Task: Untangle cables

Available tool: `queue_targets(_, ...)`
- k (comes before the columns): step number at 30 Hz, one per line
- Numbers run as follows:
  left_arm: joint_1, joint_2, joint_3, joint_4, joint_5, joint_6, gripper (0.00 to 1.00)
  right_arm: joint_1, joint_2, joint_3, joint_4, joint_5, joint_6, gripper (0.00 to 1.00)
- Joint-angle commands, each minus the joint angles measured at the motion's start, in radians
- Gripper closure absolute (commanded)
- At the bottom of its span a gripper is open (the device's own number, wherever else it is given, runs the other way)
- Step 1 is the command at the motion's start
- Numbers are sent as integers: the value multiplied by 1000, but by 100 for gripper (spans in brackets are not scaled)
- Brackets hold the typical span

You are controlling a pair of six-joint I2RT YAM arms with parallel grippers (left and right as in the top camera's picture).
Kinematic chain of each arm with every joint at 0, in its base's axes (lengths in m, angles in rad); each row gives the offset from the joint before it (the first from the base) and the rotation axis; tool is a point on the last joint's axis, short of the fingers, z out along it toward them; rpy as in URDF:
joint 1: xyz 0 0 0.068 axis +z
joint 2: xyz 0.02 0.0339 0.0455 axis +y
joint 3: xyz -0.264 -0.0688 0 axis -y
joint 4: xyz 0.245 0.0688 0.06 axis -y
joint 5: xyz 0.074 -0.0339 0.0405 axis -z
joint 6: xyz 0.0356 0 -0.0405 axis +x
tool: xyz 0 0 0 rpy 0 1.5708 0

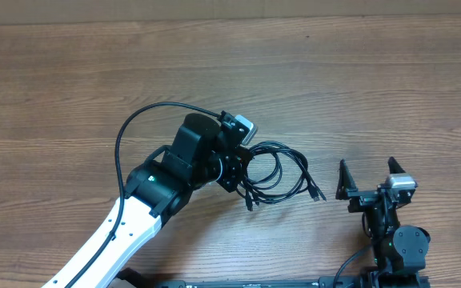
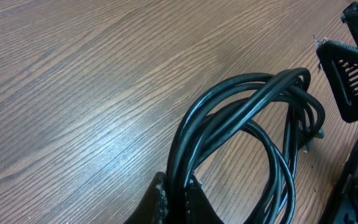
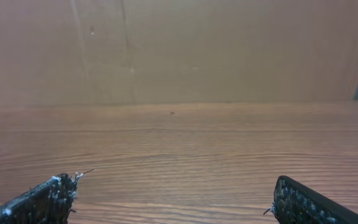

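Observation:
The cables (image 1: 278, 172) hang as a tangled loop of thin black cords from my left gripper, above the wooden table, with small plug ends at the lower left and right of the loop. My left gripper (image 1: 237, 170) is at the loop's left edge. In the left wrist view its fingers (image 2: 178, 198) are shut on a bundle of the cables (image 2: 247, 106), which arch away over the table. My right gripper (image 1: 368, 180) is open and empty to the right of the loop, apart from it. The right wrist view shows only its two fingertips (image 3: 176, 199) over bare wood; no cable is in it.
A thicker black robot cable (image 1: 146, 120) arcs over the left arm. The right gripper's finger (image 2: 353, 81) shows at the right edge of the left wrist view. A brown wall (image 3: 179, 50) stands behind the table's far edge.

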Motion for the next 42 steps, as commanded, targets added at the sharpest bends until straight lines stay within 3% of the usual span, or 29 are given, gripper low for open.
queue_targets(1, -7, -18, 29, 5, 53, -19, 96, 5, -10, -10, 8, 45, -8, 0)
queue_targets(8, -7, -18, 29, 22, 169, 2, 96, 5, -10, -10, 9, -16, 6, 0)
queue_targets(11, -7, -18, 29, 36, 177, 0, 96, 5, -10, -10, 20, -90, 134, 0)
queue_targets(15, -7, -18, 29, 21, 175, 1, 96, 5, -10, -5, 20, -270, 421, 0)
queue_targets(19, -7, -18, 29, -5, 151, 1, 96, 5, -10, 16, 4, -389, 505, 0)
queue_targets(32, -7, -18, 29, -32, 140, -11, 96, 5, 21, 370, -375, -434, 481, 0)
queue_targets(34, -7, -18, 29, -43, 179, 34, 96, 5, 48, 427, -423, -453, 434, 0)
queue_targets(39, -7, -18, 29, -51, 386, 274, 96, 5, 134, 528, -496, -544, 309, 0)
queue_targets(42, -7, -18, 29, -56, 434, 401, 96, 5, 178, 551, -518, -619, 225, 0)
